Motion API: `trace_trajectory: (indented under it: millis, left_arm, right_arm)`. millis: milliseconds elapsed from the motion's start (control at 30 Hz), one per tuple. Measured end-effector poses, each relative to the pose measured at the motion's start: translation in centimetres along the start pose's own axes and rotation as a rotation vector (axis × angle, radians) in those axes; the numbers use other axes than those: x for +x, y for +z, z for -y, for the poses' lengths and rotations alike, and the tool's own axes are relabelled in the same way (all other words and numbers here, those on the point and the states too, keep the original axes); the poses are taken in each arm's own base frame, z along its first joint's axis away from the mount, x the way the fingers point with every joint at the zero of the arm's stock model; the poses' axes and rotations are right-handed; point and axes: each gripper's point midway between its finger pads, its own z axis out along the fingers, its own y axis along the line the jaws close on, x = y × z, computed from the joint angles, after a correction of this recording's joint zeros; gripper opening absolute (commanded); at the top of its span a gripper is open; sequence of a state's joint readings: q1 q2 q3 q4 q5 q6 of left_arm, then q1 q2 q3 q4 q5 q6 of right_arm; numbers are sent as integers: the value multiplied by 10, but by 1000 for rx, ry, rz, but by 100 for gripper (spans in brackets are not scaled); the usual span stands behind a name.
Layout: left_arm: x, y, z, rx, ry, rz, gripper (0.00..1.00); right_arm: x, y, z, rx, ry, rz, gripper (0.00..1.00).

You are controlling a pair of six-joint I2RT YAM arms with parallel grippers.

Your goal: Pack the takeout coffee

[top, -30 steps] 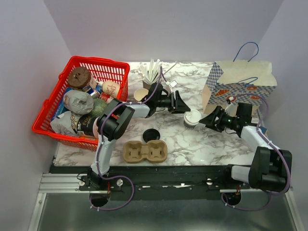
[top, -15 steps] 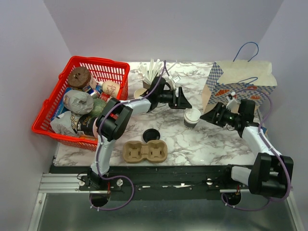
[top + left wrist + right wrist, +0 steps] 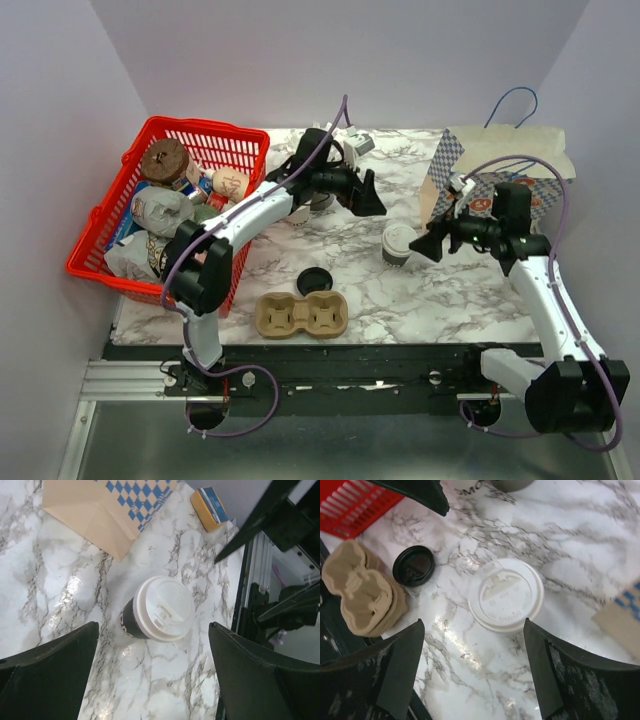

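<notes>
While the coffee cup (image 3: 399, 243) stands upright, lid on, on the marble counter (image 3: 440, 290) just beside the checked paper bag (image 3: 500, 165), both hands hover clear of it, fingers spread wide. The right hand (image 3: 425, 243) is near the bag and the left hand (image 3: 368, 197) farther off.

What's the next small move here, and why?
Probably lower the right gripper around the takeout coffee and close on it. The cup stands upright and free on the marble. The left gripper is open and off it. The right gripper is open too, beside the cup on the paper bag side, so it looks better placed to carry it there.
</notes>
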State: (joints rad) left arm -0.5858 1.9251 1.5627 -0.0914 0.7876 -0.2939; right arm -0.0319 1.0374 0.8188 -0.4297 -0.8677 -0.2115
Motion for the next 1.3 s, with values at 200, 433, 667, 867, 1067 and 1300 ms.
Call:
trace_trajectory:
  millis: [200,433,667,867,1067,1300]
  left_arm:
    - [-12,-41,39,17,209,3,99]
    - [-13,-83,67,0,328,12,99]
    - [-2,-114,53,-80,341,-4,99]
    - [7,-129,41,-136,334,-13,98]
    - [12,-132,36,-155,325,-18,99]
    - [13,-134,32,-167,309,-16,99]
  right_arm:
    - [-25,24,-5,-120,-335,-103,100]
    - [-18,50,17,-216,-574,-285,100]
    - [6,56,31,-293,-669,-431,100]
    - [20,66,26,-371,-719,-499,100]
    - [30,71,16,-416,-738,-536,98]
    - [31,73,13,-422,-750,-546,96]
